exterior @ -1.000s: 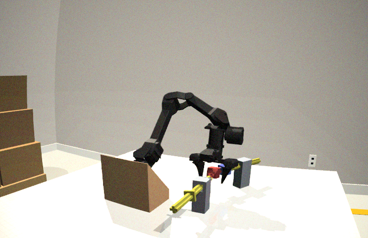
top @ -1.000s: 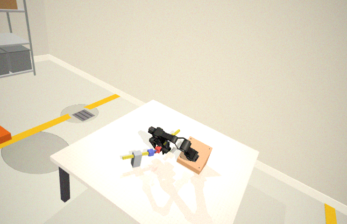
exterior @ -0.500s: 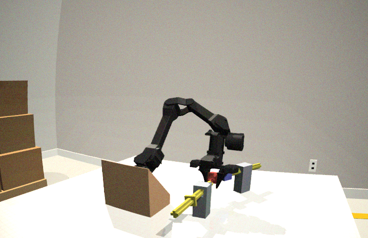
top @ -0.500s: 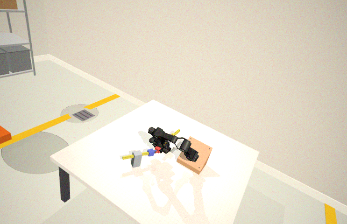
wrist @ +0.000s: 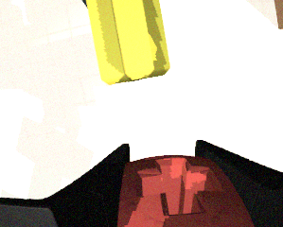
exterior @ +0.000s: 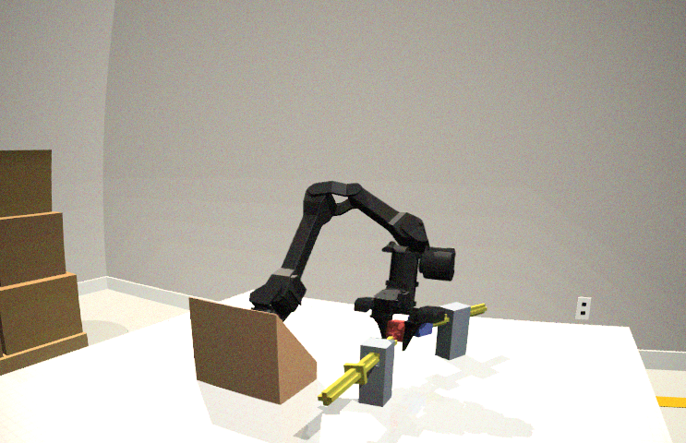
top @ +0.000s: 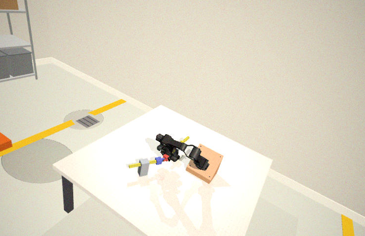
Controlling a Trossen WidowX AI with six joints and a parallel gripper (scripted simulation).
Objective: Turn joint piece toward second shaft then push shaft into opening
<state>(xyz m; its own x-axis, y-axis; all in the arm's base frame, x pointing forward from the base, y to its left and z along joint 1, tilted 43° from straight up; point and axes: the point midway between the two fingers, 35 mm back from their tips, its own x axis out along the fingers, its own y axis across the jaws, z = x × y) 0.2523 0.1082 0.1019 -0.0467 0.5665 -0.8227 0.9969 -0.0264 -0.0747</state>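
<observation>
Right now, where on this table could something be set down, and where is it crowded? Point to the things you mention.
Space shows between the wooden block point(exterior: 236, 347) and the nearer grey block point(exterior: 376, 373). It is crowded around the hand point(exterior: 394, 337) point(wrist: 163, 144), shut on the red joint piece point(exterior: 395, 330) point(wrist: 179, 189).

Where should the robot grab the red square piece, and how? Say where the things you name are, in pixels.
I'd grab the red square joint piece point(top: 165, 157) point(exterior: 395, 330) point(wrist: 179, 189) by its two opposite outer sides, coming from above. Its sides fit between the fingers, and that leaves the cross-shaped opening uncovered, facing the yellow ridged shaft point(exterior: 348, 377) point(wrist: 132, 38). The robot has it that way now.
</observation>
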